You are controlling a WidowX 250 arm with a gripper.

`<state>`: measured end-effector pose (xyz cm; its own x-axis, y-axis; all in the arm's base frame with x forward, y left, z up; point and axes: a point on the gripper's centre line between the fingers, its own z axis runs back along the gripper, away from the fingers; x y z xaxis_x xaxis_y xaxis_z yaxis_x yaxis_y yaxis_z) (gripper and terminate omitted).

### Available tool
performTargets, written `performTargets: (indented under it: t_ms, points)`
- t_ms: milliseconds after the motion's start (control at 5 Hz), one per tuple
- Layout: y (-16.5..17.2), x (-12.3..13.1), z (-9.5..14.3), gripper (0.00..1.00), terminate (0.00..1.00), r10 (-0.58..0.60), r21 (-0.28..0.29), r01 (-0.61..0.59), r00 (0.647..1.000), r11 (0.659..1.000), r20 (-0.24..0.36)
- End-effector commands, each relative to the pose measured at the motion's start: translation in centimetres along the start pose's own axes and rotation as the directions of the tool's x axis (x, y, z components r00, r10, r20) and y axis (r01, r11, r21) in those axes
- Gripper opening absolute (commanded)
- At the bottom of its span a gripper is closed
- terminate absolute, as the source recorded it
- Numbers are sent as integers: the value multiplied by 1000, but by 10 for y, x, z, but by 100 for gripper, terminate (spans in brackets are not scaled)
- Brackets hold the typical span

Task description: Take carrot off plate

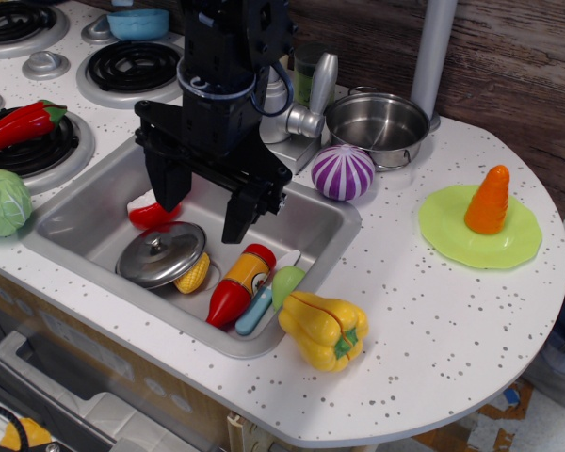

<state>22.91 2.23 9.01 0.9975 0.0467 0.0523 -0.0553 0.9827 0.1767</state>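
Note:
The orange carrot (489, 201) stands upright, tip up, on the lime-green plate (452, 240) at the right end of the speckled counter. My black gripper (203, 201) hangs over the steel sink (85, 221), well to the left of the plate. Its two fingers are spread wide apart and point down. Nothing is between them.
The sink holds a pot lid (161, 254), a corn piece (194, 274), a red-and-yellow bottle (240, 282) and a red item (151, 216). A yellow pepper (324, 328) sits on its front edge. A purple onion (343, 172) and steel pot (377, 125) stand between sink and plate. Cabbage (0, 201) and chili (19, 124) lie left.

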Motion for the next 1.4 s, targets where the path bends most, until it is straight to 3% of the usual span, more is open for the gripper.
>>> performTargets:
  t_ms: [0,200,400,600,1000,1200]
  points:
    - [0,0,0,100,0,0,0,0,1000,1000,0]
    - [-22,22,27,100,0,-17,-27,17,1000,999,15]
    - [-51,43,58,100,0,-33,-22,33,999,999,3]
    - [-96,80,88,100,0,-32,-9,32,999,999,34]
    - [-149,147,84,100,0,-69,-74,80,988,994,137]
    - [-158,171,68,100,0,-93,-72,109,977,991,194]
